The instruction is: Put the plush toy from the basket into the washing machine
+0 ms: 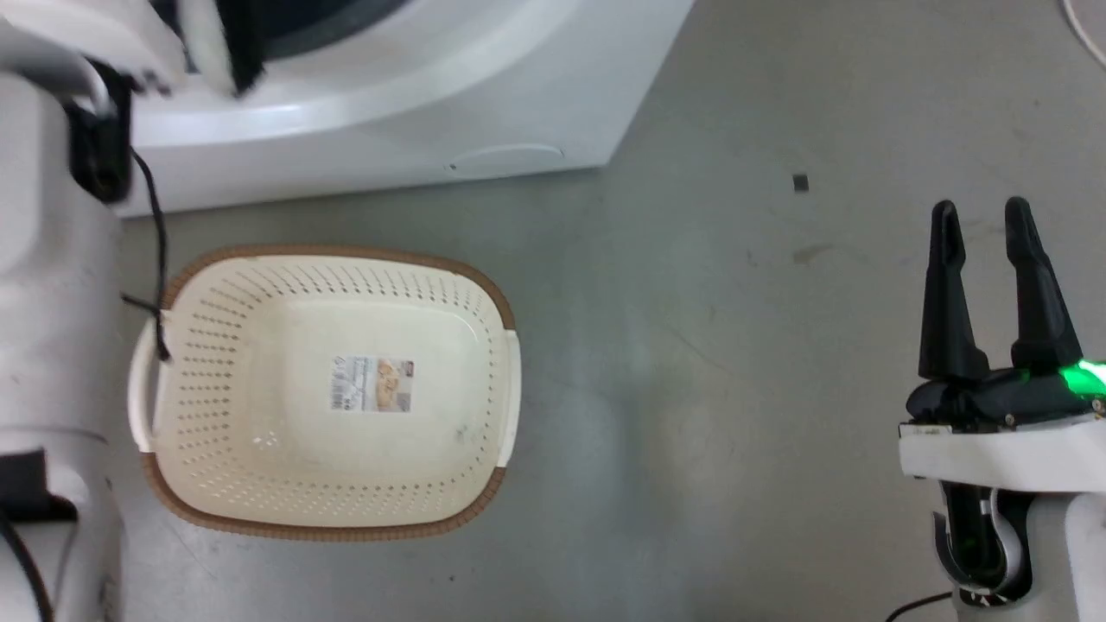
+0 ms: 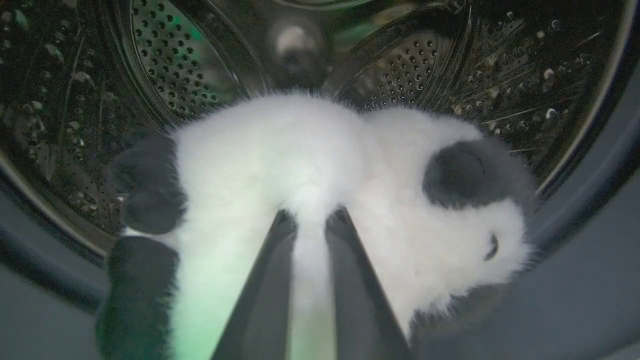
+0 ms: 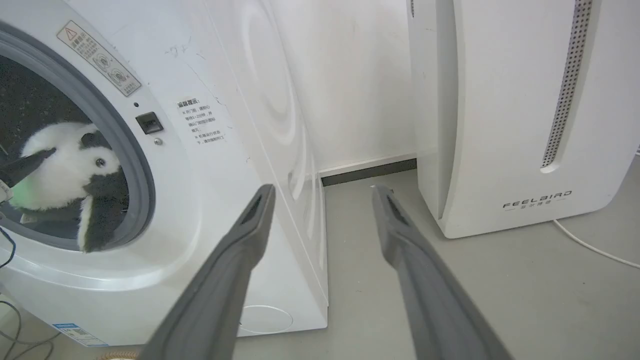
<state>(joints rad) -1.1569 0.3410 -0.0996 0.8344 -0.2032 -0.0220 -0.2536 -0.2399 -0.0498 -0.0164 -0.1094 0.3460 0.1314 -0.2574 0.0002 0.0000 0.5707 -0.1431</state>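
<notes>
My left gripper (image 2: 310,217) is shut on the black-and-white plush toy (image 2: 320,165), pinching its white fur between both fingers. It holds the toy in the porthole of the washing machine (image 3: 210,165), with the perforated steel drum (image 2: 185,60) just behind. The right wrist view also shows the plush toy (image 3: 65,170) inside the grey gasket, with a dark fingertip (image 3: 30,162) against it. A strip of the plush toy (image 1: 226,47) shows at the top left of the head view. The cream basket (image 1: 216,406) sits on the floor with just a label inside. My right gripper (image 1: 985,216) hangs open over bare floor.
A white appliance lettered FEELBIRD (image 3: 525,115) stands to the right of the washer, with a gap of grey floor (image 3: 360,240) between them. A white cable (image 3: 595,247) trails from it. My pale left arm (image 1: 52,302) with a black cable stands beside the basket.
</notes>
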